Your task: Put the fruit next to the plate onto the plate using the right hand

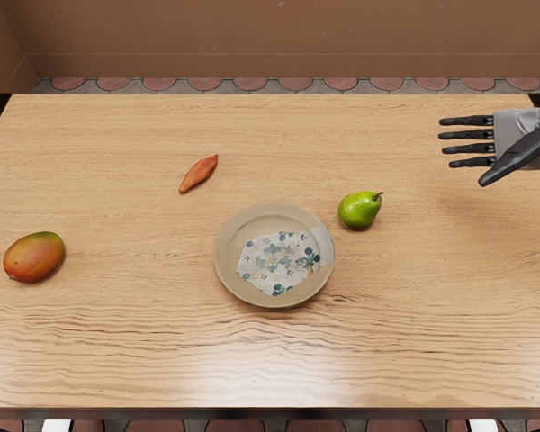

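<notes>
- Hovering over the far right corner of the surface (pixel 414 315), one right hand (pixel 506 142) comes in from the picture's right edge; it is the only hand in view.
- Its fingers (pixel 463 135) are stretched out straight and held slightly apart, pointing left, and the thumb slants down beneath them. They grip nothing.
- One plate (pixel 256 221) sits near the middle of the surface. It is round and beige, with a pale patch of blue-green flowers in its well.
- One green pear (pixel 358 209) lies on the bare wood just beside the plate's upper right rim, with a narrow gap between them. Its stem points up and to the right. Of the three loose items, it is the closest to the plate.
- One mango (pixel 33 256), red and orange with a touch of green, rests near the left edge of the surface, well apart from the plate.
- One slender, orange-red sweet potato (pixel 198 173) lies slantwise up and to the left of the plate, near it but not touching.
- The hand is well apart from the pear, above and to the right of it in the picture.
- Four things in all rest on the surface: one plate, two fruits and one root.
</notes>
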Tool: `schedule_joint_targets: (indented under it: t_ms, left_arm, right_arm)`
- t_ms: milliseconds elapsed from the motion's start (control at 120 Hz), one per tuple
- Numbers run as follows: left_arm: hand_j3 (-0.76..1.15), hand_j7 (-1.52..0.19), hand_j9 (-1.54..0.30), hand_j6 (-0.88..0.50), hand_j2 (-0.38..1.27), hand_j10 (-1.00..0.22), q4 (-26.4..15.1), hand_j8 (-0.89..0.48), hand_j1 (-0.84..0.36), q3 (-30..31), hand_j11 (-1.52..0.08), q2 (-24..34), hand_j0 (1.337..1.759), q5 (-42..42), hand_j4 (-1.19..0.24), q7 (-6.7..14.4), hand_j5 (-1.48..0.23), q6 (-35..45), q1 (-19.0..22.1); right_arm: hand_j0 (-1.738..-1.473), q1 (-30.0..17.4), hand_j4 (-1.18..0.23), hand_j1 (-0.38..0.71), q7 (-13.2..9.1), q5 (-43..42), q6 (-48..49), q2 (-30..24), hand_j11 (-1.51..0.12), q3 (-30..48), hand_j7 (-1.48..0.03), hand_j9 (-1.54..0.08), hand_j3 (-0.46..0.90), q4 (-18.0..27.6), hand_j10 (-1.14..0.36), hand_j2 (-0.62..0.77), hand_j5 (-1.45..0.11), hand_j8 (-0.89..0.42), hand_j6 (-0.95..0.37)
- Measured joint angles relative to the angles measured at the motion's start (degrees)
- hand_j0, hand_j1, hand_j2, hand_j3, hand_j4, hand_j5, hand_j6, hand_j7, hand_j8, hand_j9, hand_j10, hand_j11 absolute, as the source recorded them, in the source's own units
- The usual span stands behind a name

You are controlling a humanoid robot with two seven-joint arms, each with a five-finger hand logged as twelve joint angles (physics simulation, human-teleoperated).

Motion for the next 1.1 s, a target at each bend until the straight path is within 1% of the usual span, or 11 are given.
schedule_joint_targets:
  t_ms: [200,267,333,425,533,642,758,842,950,1100]
  left_arm:
    - [0.00,-0.03,-0.03,-0.02,0.00,-0.02,0.0,-0.02,0.32,0.0,-0.03,0.0,1.658,0.0,-0.02,0.0,-0.03,0.0,0.0]
    - [0.00,-0.03,-0.03,-0.02,0.00,-0.02,0.0,-0.02,0.32,0.0,-0.03,0.0,1.658,0.0,-0.02,0.0,-0.03,0.0,0.0]
    - [0.00,-0.03,-0.03,-0.02,0.00,-0.02,0.0,-0.02,0.32,0.0,-0.03,0.0,1.658,0.0,-0.02,0.0,-0.03,0.0,0.0]
    - [0.00,-0.03,-0.03,-0.02,0.00,-0.02,0.0,-0.02,0.32,0.0,-0.03,0.0,1.658,0.0,-0.02,0.0,-0.03,0.0,-0.4]
    - [0.00,-0.03,-0.03,-0.02,0.00,-0.02,0.0,-0.02,0.32,0.0,-0.03,0.0,1.658,0.0,-0.02,0.0,-0.03,0.0,-0.9]
    - [0.00,-0.03,-0.03,-0.02,0.00,-0.02,0.0,-0.02,0.32,0.0,-0.03,0.0,1.658,0.0,-0.02,0.0,-0.03,0.0,-0.9]
    - [0.00,-0.03,-0.03,-0.02,0.00,-0.02,0.0,-0.02,0.32,0.0,-0.03,0.0,1.658,0.0,-0.02,0.0,-0.03,0.0,-0.9]
    - [0.00,-0.03,-0.03,-0.02,0.00,-0.02,0.0,-0.02,0.32,0.0,-0.03,0.0,1.658,0.0,-0.02,0.0,-0.03,0.0,-1.0]
    - [0.00,-0.03,-0.03,-0.02,0.00,-0.02,0.0,-0.02,0.32,0.0,-0.03,0.0,1.658,0.0,-0.02,0.0,-0.03,0.0,-0.9]
    - [0.00,-0.03,-0.03,-0.02,0.00,-0.02,0.0,-0.02,0.32,0.0,-0.03,0.0,1.658,0.0,-0.02,0.0,-0.03,0.0,-0.9]
  right_arm:
    - [-1.658,0.0,0.00,-0.35,0.0,-0.3,0.0,2.1,0.00,0.1,0.00,0.00,0.00,-0.5,0.00,0.00,0.00,0.00,0.00]
    - [-1.658,0.8,0.00,-0.35,0.0,-2.5,0.0,2.7,0.00,0.0,0.00,0.00,0.00,-0.5,0.00,0.00,0.00,0.00,0.00]
    - [-1.658,2.9,0.00,-0.35,0.0,-7.2,0.0,4.1,0.00,-0.1,0.00,0.00,0.00,-0.5,0.00,0.00,0.00,0.00,0.00]
    - [-1.658,7.3,0.00,-0.35,0.0,-15.6,0.0,6.5,0.00,-0.5,0.00,0.00,0.00,-0.6,0.00,0.00,0.00,0.00,0.00]
    - [-1.658,10.8,0.00,-0.35,0.0,-26.2,0.0,10.0,0.00,-1.6,0.00,0.00,0.00,-0.9,0.00,0.00,0.00,0.00,0.00]
    - [-1.658,14.8,0.00,-0.35,0.0,-31.8,0.0,13.6,0.00,-6.9,0.00,0.00,0.00,-1.5,0.00,0.00,0.00,0.00,0.00]
    - [-1.658,18.6,0.00,-0.35,0.0,-34.6,0.0,17.6,0.00,-12.8,0.00,0.00,0.00,-3.0,0.00,0.00,0.00,0.00,0.00]
    - [-1.658,21.2,0.00,-0.35,0.0,-35.5,-2.0,20.8,0.00,-17.5,0.00,0.00,0.00,-4.1,0.00,0.00,0.00,0.00,0.00]
    - [-1.658,22.5,0.00,-0.35,0.0,-39.4,-7.4,24.7,0.00,-20.3,0.00,0.00,0.00,-4.9,0.00,0.00,0.00,0.00,0.00]
    - [-1.658,22.9,0.00,-0.35,0.0,-44.2,-15.5,30.0,0.00,-25.2,0.00,0.00,0.00,-5.1,0.00,0.00,0.00,0.00,0.00]
